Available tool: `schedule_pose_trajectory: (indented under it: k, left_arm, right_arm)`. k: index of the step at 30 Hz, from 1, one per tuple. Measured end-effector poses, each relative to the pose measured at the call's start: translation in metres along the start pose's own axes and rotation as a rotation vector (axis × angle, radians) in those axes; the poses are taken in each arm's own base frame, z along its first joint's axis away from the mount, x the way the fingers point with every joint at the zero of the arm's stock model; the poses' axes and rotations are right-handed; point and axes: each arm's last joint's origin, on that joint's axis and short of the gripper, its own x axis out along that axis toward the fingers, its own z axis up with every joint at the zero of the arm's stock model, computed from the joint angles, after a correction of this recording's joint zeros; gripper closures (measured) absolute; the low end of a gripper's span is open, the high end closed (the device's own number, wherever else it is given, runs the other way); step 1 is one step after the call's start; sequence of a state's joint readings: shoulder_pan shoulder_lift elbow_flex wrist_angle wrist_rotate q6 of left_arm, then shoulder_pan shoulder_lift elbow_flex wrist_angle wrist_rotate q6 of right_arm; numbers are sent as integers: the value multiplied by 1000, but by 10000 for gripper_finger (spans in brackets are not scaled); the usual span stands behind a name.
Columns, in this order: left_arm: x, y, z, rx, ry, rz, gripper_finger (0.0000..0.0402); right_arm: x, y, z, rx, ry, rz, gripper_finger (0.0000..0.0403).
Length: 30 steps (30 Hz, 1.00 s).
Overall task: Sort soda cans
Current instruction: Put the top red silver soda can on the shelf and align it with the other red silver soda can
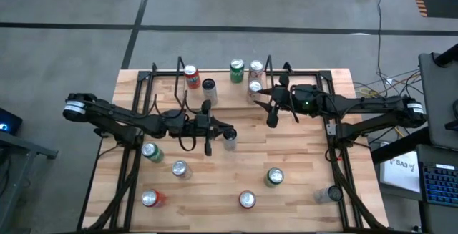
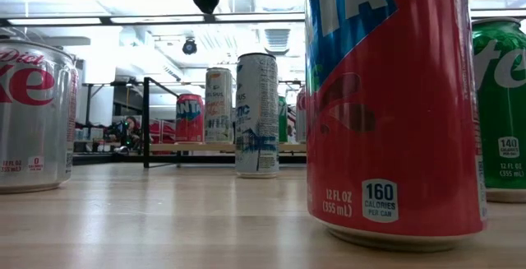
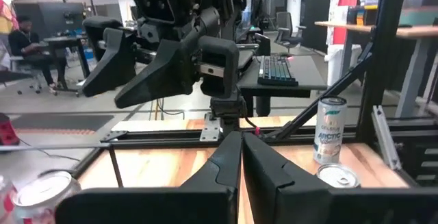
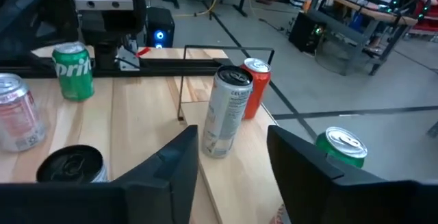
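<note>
Soda cans stand upright across the wooden table (image 1: 300, 155). A tall silver can (image 4: 228, 112) stands beyond my right gripper (image 4: 239, 162), in line with the gap between its open fingers, with a red can (image 4: 257, 87) behind it. In the high view my right gripper (image 1: 267, 104) hangs over the table's far middle, beside a silver can (image 1: 254, 87). At the table's middle my left gripper (image 3: 241, 148) is shut on nothing and points level. A can (image 1: 229, 139) stands just beside its fingertips (image 1: 223, 129).
Green (image 1: 237, 69) and silver (image 1: 255, 68) cans stand at the far edge. Red (image 1: 247, 200), green (image 1: 274, 177) and silver (image 1: 179, 168) cans are spread over the near half. A big red can (image 2: 394, 104) fills the low view. Black frame rails (image 1: 143, 84) flank the table.
</note>
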<state>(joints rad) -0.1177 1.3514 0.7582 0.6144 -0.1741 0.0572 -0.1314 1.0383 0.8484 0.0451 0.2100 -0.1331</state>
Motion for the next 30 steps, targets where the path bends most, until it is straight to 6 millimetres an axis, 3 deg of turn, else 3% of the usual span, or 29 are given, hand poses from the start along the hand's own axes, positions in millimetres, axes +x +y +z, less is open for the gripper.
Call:
schedule_pose_trajectory:
  k: [6,14,20,30]
  left_arm:
    - [0,2,3,36,-32,11,401]
    - [1,5,4,65,-38,22,401]
    - [2,9,3,139,-33,36,401]
    - [2,12,2,157,-27,46,401]
  right_arm:
    - [1,-2,3,2,-6,-7,297]
    - [-1,-3,0,136,33,-31,386]
    - [6,-3,-13,178,138,-158,392]
    - [41,-5,-34,144,199,-195,392]
